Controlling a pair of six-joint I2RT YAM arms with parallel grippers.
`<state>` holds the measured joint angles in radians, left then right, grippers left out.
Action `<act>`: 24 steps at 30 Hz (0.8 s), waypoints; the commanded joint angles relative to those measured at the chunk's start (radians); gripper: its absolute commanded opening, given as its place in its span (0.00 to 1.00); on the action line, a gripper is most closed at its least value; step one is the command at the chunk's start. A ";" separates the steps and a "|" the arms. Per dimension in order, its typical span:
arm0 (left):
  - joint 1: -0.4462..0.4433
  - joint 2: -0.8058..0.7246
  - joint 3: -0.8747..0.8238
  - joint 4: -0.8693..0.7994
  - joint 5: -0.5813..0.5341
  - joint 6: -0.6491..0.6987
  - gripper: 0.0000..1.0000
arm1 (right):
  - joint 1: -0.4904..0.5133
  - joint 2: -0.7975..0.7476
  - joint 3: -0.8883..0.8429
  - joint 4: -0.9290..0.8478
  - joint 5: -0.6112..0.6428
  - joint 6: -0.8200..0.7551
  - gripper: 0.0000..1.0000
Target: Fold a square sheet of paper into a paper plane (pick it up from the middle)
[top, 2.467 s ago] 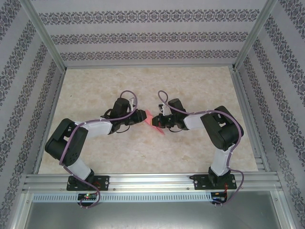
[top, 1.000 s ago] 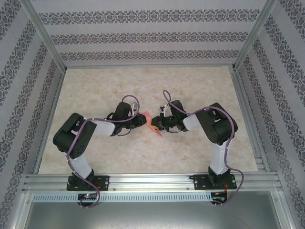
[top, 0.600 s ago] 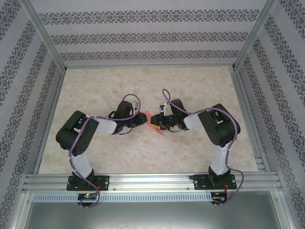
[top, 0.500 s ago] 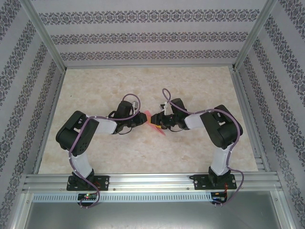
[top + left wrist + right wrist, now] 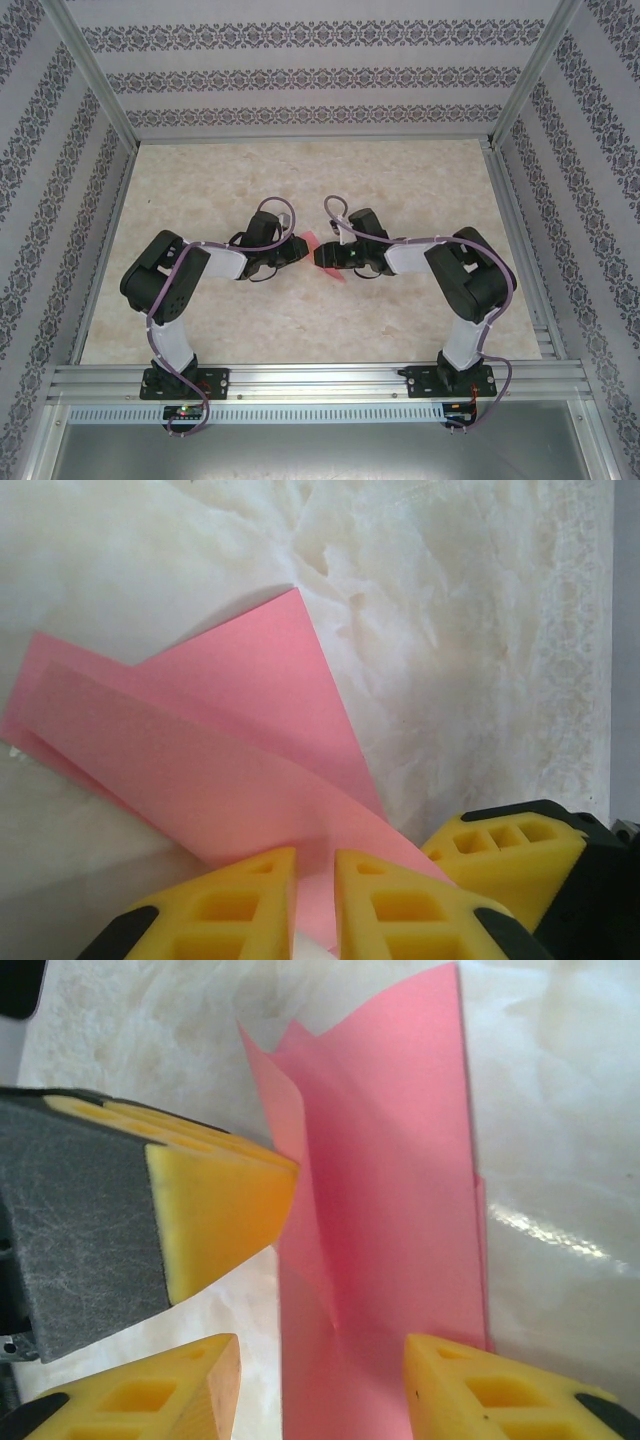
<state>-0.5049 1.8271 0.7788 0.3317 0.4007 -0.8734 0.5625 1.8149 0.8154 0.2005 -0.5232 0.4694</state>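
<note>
Top view: found left gripper [image 5: 298,250] and right gripper [image 5: 322,257] nose to nose, pink paper [image 5: 312,239] between. Left wrist: clamped narrowly on paper's near edge. Right wrist: stood wide astride paper, long axis running ahead.

We are logging the pink paper sheet [image 5: 230,740] as partly folded: its layers are overlapping in a long flap, with one pointed corner jutting out. It is sitting near the middle of the workspace, creased lengthwise and not lying flat, one edge being pinched by the left gripper [image 5: 315,860].
</note>
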 commanded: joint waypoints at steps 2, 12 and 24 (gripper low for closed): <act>0.001 0.018 0.027 -0.019 -0.020 -0.021 0.18 | 0.041 -0.053 -0.018 0.016 0.151 -0.129 0.45; 0.001 0.029 0.037 -0.027 -0.020 -0.029 0.18 | 0.099 -0.043 -0.019 0.039 0.261 -0.242 0.39; 0.002 0.026 0.041 -0.030 -0.016 -0.030 0.17 | 0.132 -0.001 -0.017 0.082 0.316 -0.310 0.35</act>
<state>-0.5049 1.8427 0.7933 0.3210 0.3939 -0.8959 0.6792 1.7996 0.7956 0.2333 -0.2493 0.2077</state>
